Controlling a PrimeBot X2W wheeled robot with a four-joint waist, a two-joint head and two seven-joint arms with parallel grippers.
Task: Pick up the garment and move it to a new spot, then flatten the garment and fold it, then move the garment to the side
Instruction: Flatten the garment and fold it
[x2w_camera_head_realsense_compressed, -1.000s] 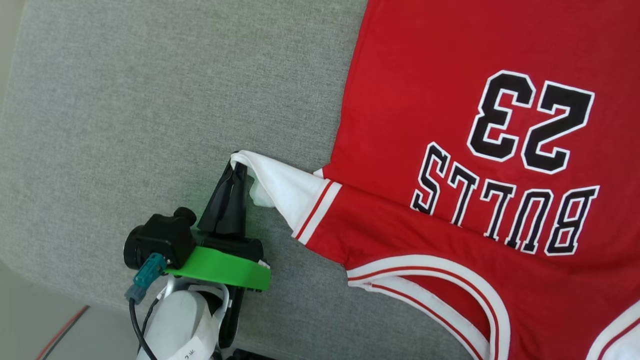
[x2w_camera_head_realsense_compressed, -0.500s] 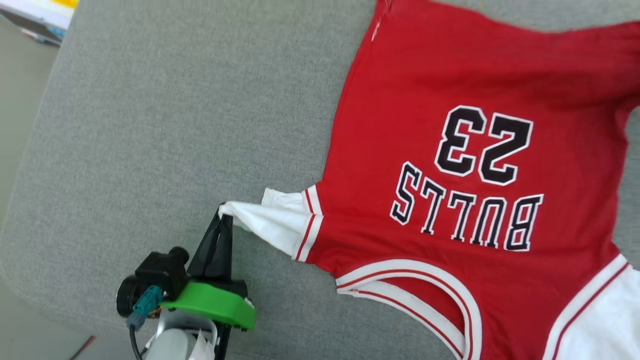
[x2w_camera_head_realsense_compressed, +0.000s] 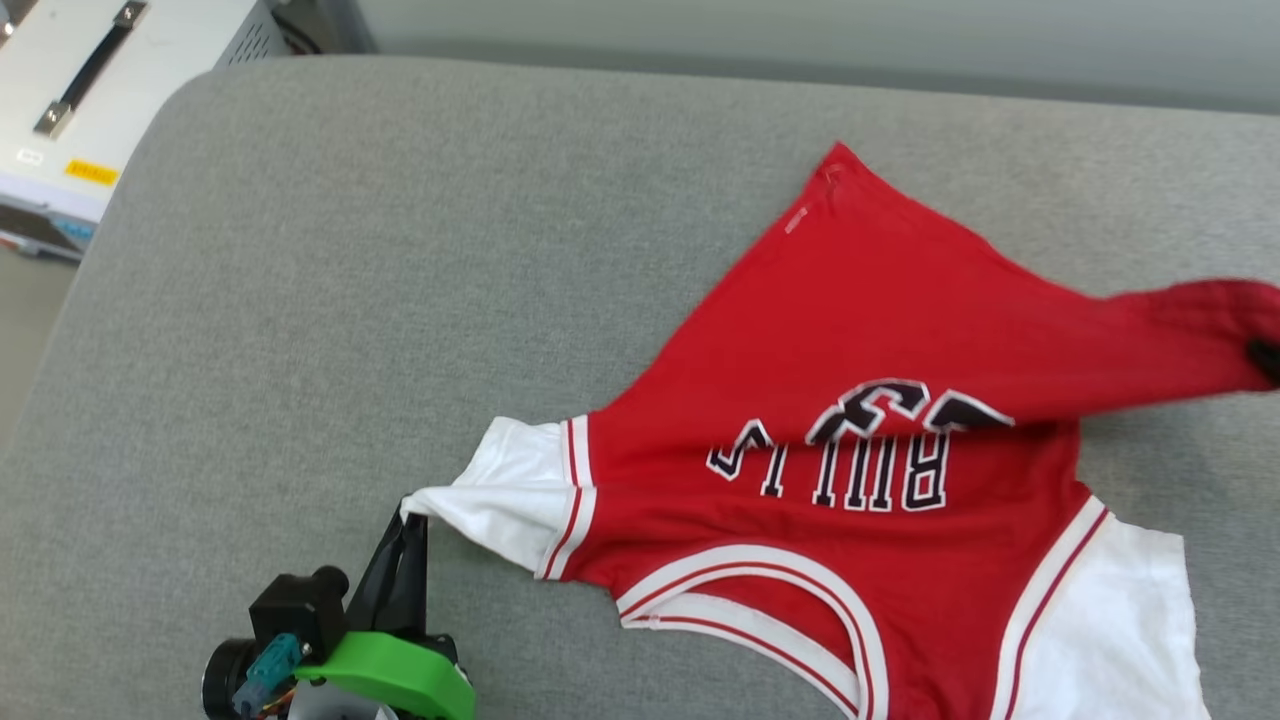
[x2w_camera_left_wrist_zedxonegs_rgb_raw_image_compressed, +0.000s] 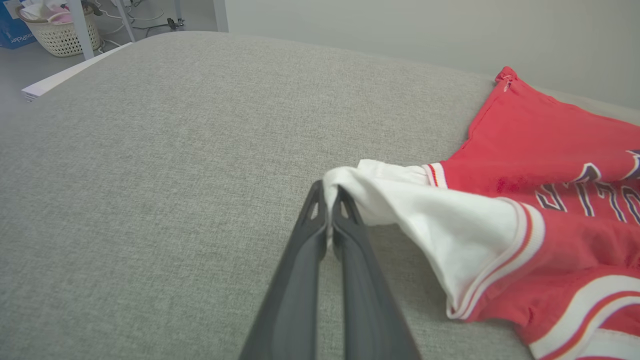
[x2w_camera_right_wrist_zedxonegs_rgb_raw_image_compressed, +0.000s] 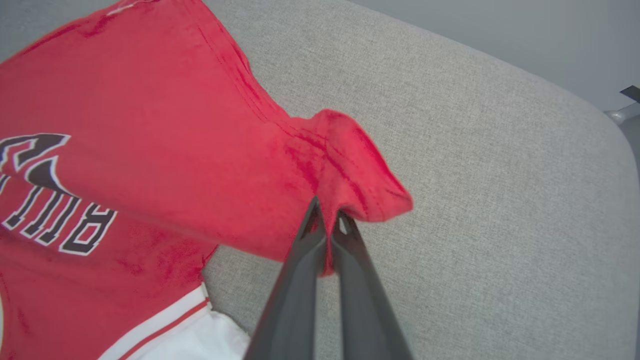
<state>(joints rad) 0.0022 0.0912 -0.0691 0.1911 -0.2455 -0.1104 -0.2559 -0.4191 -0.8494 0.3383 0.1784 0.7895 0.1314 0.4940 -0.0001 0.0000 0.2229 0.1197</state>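
Garment (x2w_camera_head_realsense_compressed: 860, 320): lay on grey cushion (x2w_camera_head_realsense_compressed: 330, 280), one red corner raised | Left gripper (x2w_camera_left_wrist_zedxonegs_rgb_raw_image_compressed: 328, 192): clamped on white sleeve tip | Right gripper (x2w_camera_right_wrist_zedxonegs_rgb_raw_image_compressed: 327, 210): clamped on red corner | Technique: both pinches best drawn apart evenly, keeping cloth taut and low, to flatten without bunching.

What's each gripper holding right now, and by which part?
Both hold the Bulls jersey: left gripper pinches the tip of its white sleeve, right gripper pinches a red hem corner.
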